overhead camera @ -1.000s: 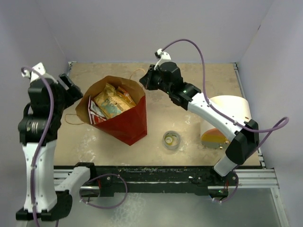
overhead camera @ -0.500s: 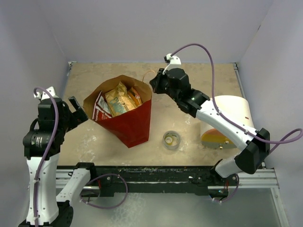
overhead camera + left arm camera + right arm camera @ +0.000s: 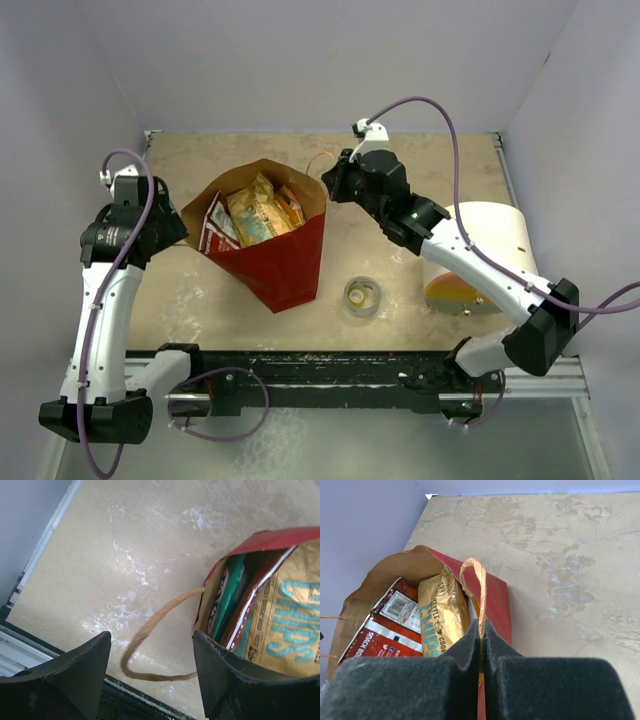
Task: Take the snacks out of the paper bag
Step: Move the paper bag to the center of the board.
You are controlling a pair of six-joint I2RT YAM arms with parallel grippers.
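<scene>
- Standing on the table (image 3: 420, 165), left of centre: bag (image 3: 280, 260), snacks (image 3: 258, 210) packed inside, tops showing at the mouth.
- Pinched shut on the right handle (image 3: 477, 587): right gripper (image 3: 482, 630).
- Spread wide open, lined up with the left handle (image 3: 160, 614), not touching it: left gripper (image 3: 150, 639).
- Probably best to close on that loop first, then ease both handles apart gently. No yanking upward, or risk tipping the lot.
- Then go for the tan packet (image 3: 437, 617) on top.

The snacks (image 3: 258, 210) stand in the paper bag (image 3: 285, 265) on the table (image 3: 200, 300). The tape roll (image 3: 362, 296) lies right of the bag, the cylinder (image 3: 500, 225) further right.
</scene>
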